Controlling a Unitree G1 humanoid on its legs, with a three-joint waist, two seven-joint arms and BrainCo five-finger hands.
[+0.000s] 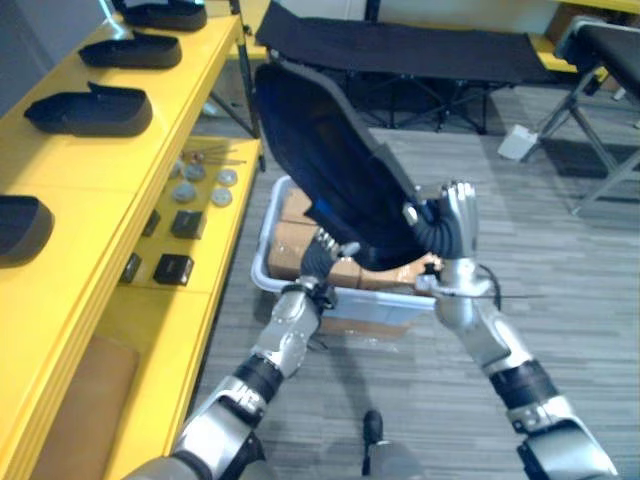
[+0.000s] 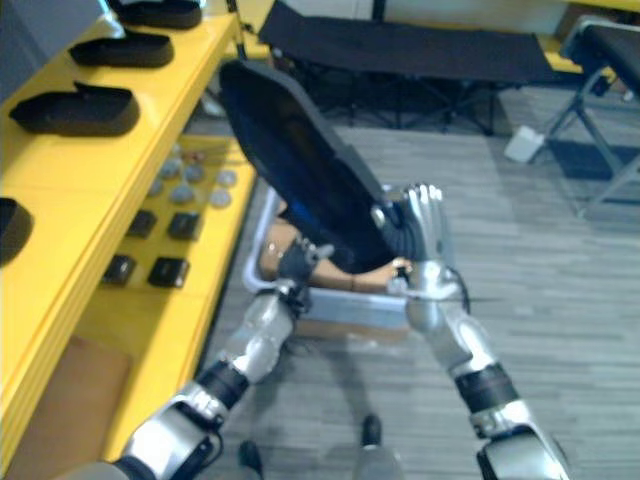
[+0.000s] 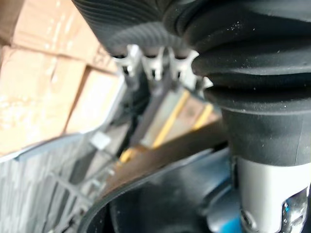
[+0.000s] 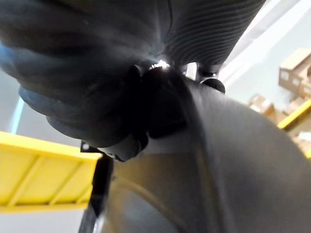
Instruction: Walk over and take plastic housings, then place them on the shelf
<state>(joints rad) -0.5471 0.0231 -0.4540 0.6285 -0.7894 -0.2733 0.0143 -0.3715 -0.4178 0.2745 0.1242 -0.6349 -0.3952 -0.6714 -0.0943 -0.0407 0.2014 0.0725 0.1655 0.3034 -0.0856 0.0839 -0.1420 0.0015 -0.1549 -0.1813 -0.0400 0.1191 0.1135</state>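
Note:
I hold a large black plastic housing [image 1: 335, 165] tilted up in the air between both hands, its top leaning toward the yellow shelf [image 1: 95, 170]. My left hand [image 1: 322, 258] presses against its lower edge from below with fairly straight fingers [image 3: 146, 68]. My right hand [image 1: 455, 215] grips the housing's right side, fingers closed and thumb against the shell [image 4: 233, 160]. Several more black housings [image 1: 90, 110] lie in a row on the shelf's top board.
Under the held housing stands a pale bin [image 1: 262, 262] with cardboard boxes [image 3: 43, 92] in it. The shelf's lower board carries small black blocks [image 1: 172, 268] and round metal discs [image 1: 200, 185]. A black folding cot [image 1: 400, 50] stands behind.

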